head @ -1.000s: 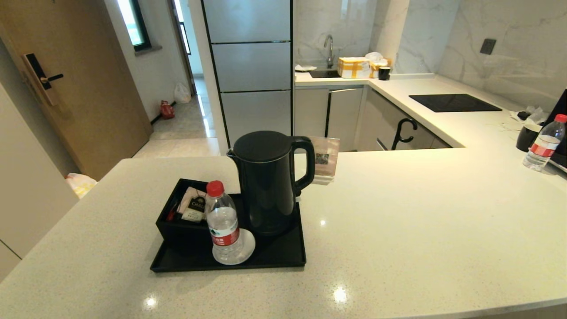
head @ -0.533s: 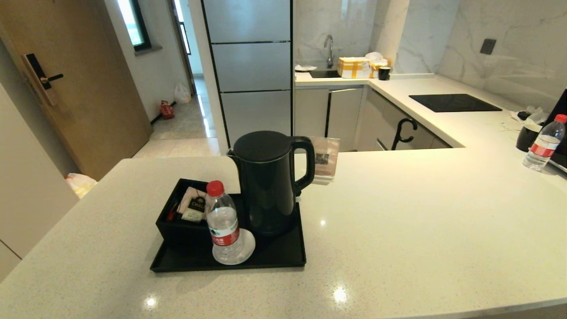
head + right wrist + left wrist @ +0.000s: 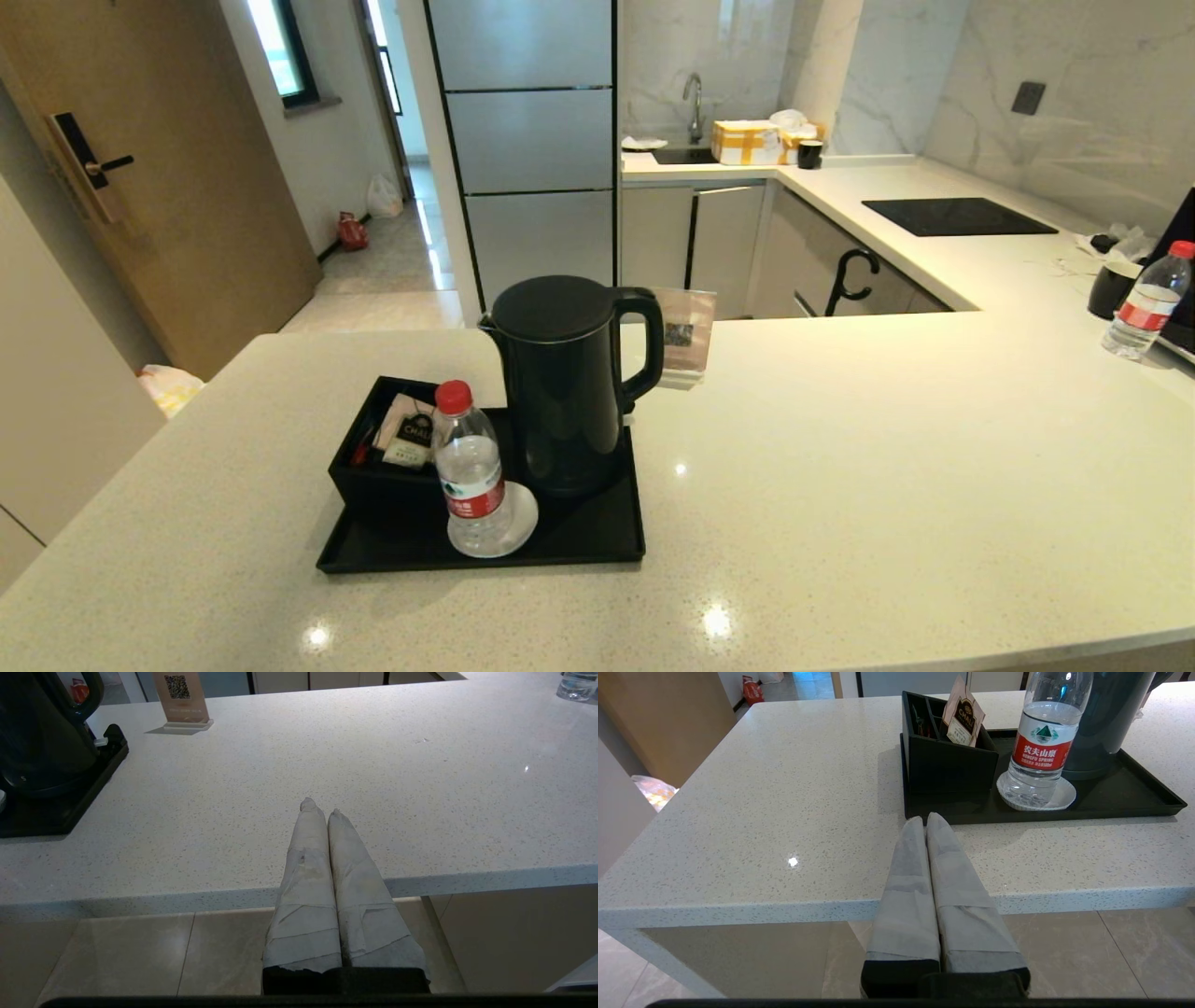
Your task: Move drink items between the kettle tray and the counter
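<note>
While standing on a white coaster [image 3: 518, 527] lower left of centre on the kettle tray [image 3: 597, 546], water bottle [image 3: 470, 476] risking toppling against kettle [image 3: 560, 383] from a glancing approach. Left gripper [image 3: 926, 822] and right gripper [image 3: 319, 806] hanging off the counter [image 3: 887, 467] edge, jaws pressed together, empty.

Left gripper [image 3: 926, 820]: two long tapered fingers [image 3: 906, 891], each wrapped in pale grey tape or fabric laid in overlapping bands with visible seams. The fingers widen toward the base, where they enter a black housing. A black edge of the wrist mount runs along the frame border below.

Right gripper [image 3: 320, 806]: identical construction. Its grey finger [image 3: 362, 891] wrapping is more wrinkled and slightly soiled, with ragged tape edges at the black base and a bunched tip on one finger.
</note>
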`<state>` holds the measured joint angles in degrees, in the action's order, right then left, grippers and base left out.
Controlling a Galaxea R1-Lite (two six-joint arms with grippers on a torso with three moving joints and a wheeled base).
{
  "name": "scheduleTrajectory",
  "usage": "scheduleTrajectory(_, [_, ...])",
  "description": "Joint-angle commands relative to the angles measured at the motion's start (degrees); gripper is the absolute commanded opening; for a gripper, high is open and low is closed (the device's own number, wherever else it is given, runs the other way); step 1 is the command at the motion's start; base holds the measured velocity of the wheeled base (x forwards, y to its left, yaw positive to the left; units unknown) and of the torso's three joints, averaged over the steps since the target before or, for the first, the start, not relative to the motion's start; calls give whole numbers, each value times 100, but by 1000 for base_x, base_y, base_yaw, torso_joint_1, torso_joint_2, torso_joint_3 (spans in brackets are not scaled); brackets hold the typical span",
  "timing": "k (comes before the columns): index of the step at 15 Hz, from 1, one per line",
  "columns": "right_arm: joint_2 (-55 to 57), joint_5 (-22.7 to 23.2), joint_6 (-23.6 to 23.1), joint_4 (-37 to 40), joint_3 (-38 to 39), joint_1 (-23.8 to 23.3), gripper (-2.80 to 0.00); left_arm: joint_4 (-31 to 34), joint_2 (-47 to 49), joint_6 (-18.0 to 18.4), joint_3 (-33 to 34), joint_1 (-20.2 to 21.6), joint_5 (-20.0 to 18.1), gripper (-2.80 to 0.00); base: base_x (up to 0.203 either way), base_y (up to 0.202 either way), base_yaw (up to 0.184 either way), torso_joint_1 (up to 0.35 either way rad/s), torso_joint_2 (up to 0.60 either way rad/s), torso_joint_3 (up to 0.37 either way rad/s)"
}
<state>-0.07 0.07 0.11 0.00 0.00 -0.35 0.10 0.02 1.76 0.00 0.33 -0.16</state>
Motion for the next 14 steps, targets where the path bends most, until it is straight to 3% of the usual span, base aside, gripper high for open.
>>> scheduleTrajectory(1, [7, 1, -2, 0, 0, 0, -280, -1, -11, 0, 0, 2, -1, -280, 0, 0, 0, 0, 0, 0])
scheduleTrajectory(14, [7, -16, 51, 0, 0, 0, -280, -1, -2, 0, 0, 2, -1, -280, 0, 0, 0, 0, 0, 0])
